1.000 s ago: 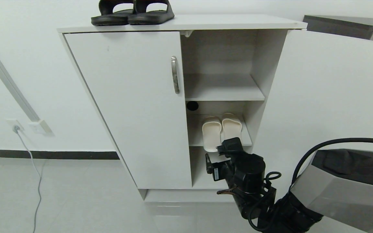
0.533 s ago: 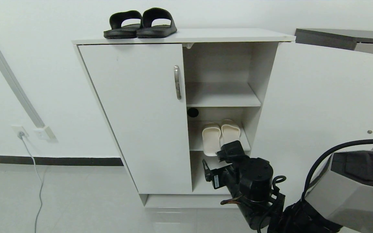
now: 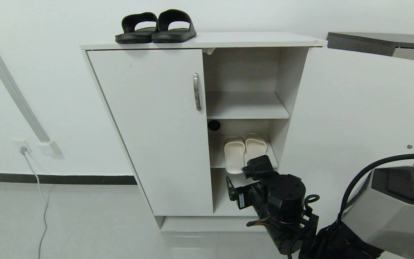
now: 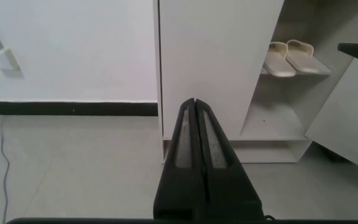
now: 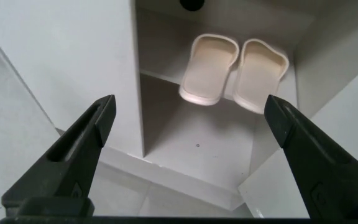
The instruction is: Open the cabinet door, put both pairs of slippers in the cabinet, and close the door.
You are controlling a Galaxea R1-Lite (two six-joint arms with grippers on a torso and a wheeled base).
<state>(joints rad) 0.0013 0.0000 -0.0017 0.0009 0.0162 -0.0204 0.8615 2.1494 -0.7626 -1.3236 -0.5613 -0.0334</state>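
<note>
The right hand (image 5: 190, 109) hangs spread before the white slippers (image 3: 245, 151) inside the cabinet (image 3: 149, 126), the left hand (image 4: 195, 102) is pressed together, and black slippers (image 3: 155, 27) sit on top.

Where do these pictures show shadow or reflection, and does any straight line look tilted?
Head view: soft, even light; the cabinet inside is dimmer than its closed door; the glossy floor mirrors its base; its left edge leans. Right wrist view: the shelf around the white slippers is shaded.
</note>
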